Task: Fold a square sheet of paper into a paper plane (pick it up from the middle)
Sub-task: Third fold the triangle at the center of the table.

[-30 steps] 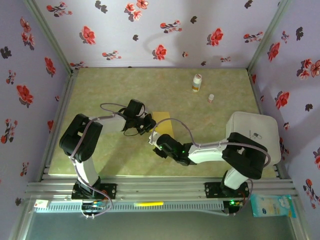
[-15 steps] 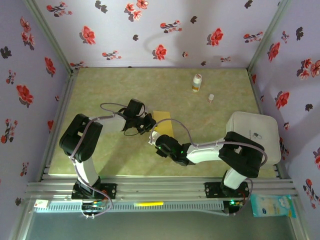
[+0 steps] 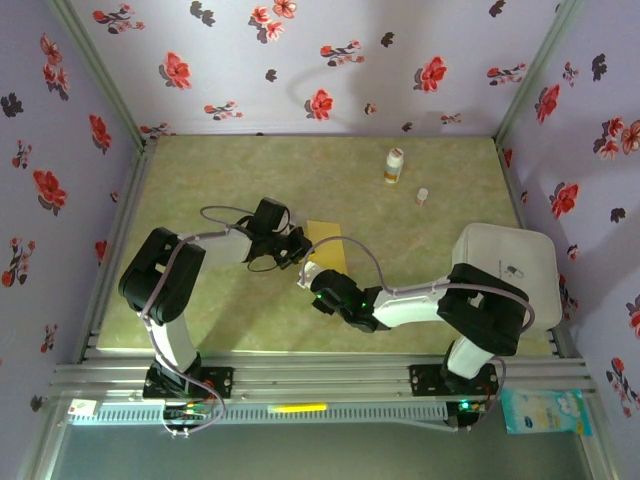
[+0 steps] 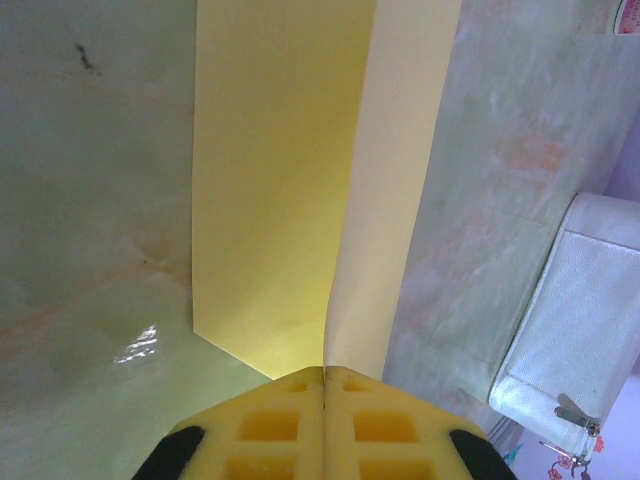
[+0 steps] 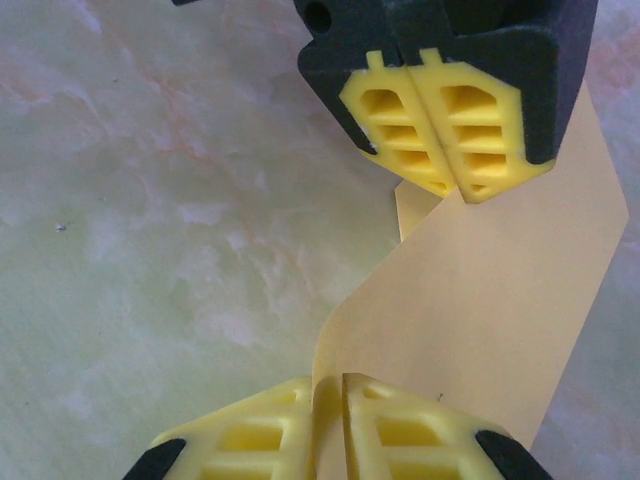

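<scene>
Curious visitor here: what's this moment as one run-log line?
left gripper: shut on yellow paper sheet | right gripper: jaws nearly together around its edge

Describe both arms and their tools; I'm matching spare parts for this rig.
The left arm and right arm have white links, black joints and looping grey cables. The left tool and right tool have yellow, rectangular-recessed fingers with black corners.

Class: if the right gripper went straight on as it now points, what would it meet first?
The right gripper has the square sheet of paper between its jaws; beyond it, probably the left gripper, depth unclear.
</scene>
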